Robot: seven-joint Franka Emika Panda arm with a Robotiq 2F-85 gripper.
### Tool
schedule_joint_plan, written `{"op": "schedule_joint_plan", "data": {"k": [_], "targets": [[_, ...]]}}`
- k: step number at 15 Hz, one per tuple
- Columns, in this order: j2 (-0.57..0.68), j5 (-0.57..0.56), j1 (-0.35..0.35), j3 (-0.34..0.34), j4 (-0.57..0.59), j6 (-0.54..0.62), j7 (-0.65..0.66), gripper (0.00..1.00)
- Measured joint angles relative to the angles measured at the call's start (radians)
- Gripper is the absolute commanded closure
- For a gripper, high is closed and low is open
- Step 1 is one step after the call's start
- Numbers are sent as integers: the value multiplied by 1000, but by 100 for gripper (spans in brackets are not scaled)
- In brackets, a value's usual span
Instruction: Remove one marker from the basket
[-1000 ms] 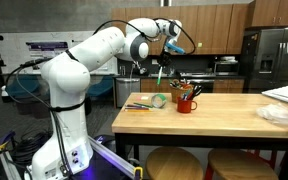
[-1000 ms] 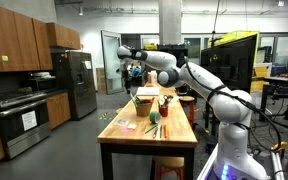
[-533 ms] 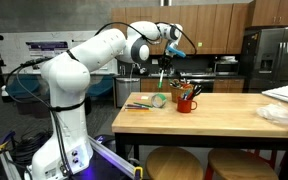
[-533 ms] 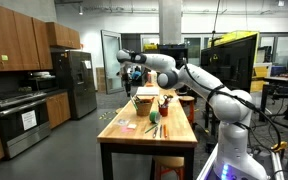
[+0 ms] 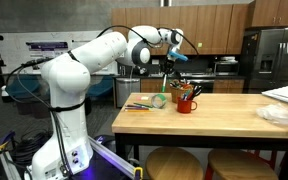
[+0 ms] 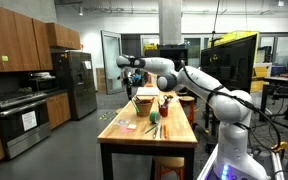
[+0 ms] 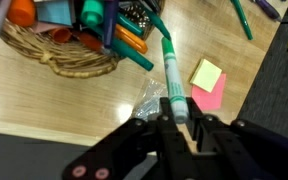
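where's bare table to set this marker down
Widest bare wood: the stretch of table between the red mug and the papers at the table's end, and the strip along the front edge. Crowded: around the basket, with the pale green round object and loose pens beside it.

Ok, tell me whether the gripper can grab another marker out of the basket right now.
Probably not: the gripper is shut on the green marker, held outside the basket, so its jaws are occupied. The basket's top looks unobstructed, though.
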Motion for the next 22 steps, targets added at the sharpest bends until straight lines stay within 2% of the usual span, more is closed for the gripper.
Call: {"op": "schedule_joint_plan", "data": {"k": [5, 6, 20, 21, 22], "targets": [[22, -26, -1, -17, 3, 3, 1, 95], [25, -26, -3, -18, -9, 16, 6, 81], [51, -26, -4, -18, 16, 12, 7, 81], [51, -26, -4, -18, 16, 12, 7, 56], [51, -26, -4, -18, 17, 12, 7, 56]]}}
